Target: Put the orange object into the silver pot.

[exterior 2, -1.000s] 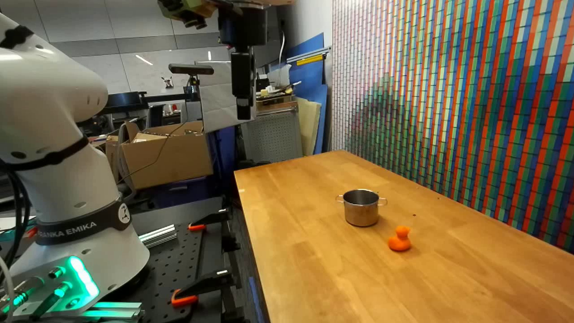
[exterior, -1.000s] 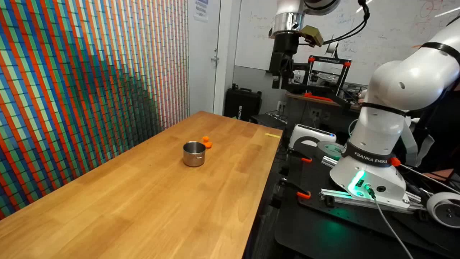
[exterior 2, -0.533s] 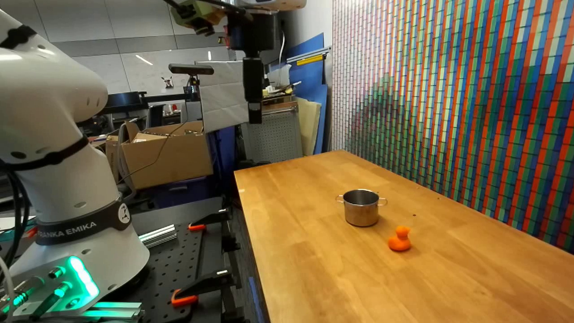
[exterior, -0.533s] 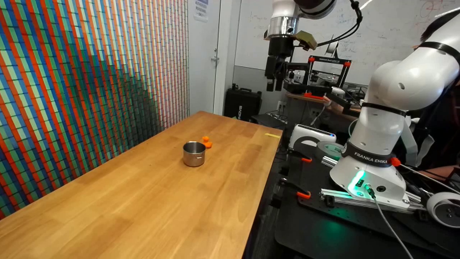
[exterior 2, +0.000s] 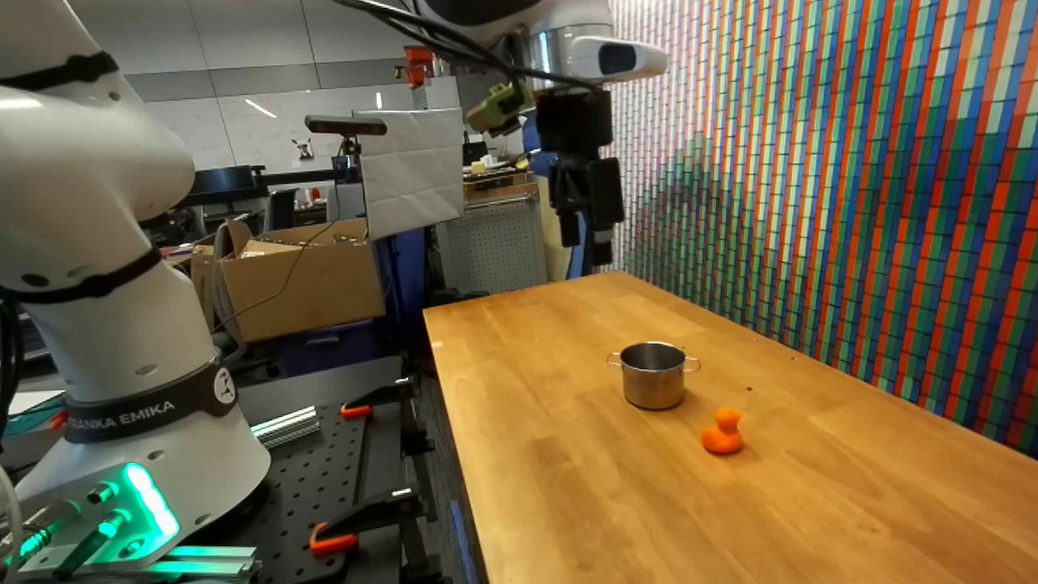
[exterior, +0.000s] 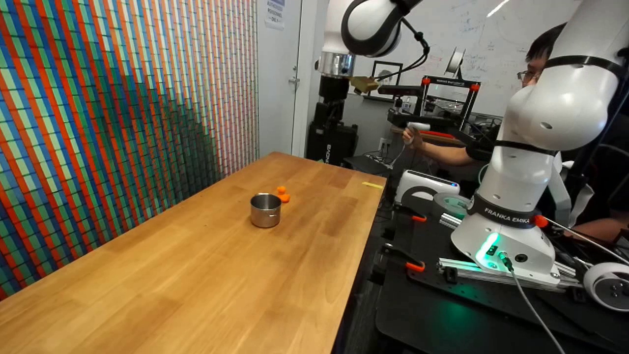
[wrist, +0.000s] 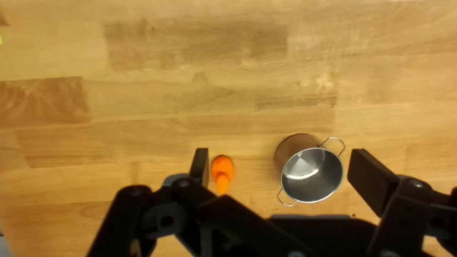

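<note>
Nearest, your gripper (wrist: 279,164) has its fingers (wrist: 201,166) spread wide and pointing down, high above the wooden table (exterior 2: 568,503). In the wrist view the gap between them frames two things on the wood below: the orange duck (wrist: 222,171), which shows just beside one fingertip, and the silver pot (wrist: 310,171), which shows nearer the opposite one. The duck sits outside the pot and near it, a stretch of bare wood between them. You see the pot standing upright, its two wire handles (wrist: 334,137) out from opposite sides of the rim. Elsewhere on the tabletop, in an exterior view, a yellow strip (exterior: 372,185) lies by the edge. Along the table's long side, past the pot and duck, rises a multicoloured backdrop (exterior 2: 811,162). Farther off, in an exterior view, you get an open cardboard box (exterior 2: 308,284) beyond the robot arm (exterior 2: 89,178). In an exterior view a person (exterior: 538,59), partly hidden by the arm, holds a white handheld object (exterior: 417,127) near a 3D printer (exterior: 452,82). Behind are a pale door (exterior: 277,73) and a whiteboard (exterior: 491,49).
</note>
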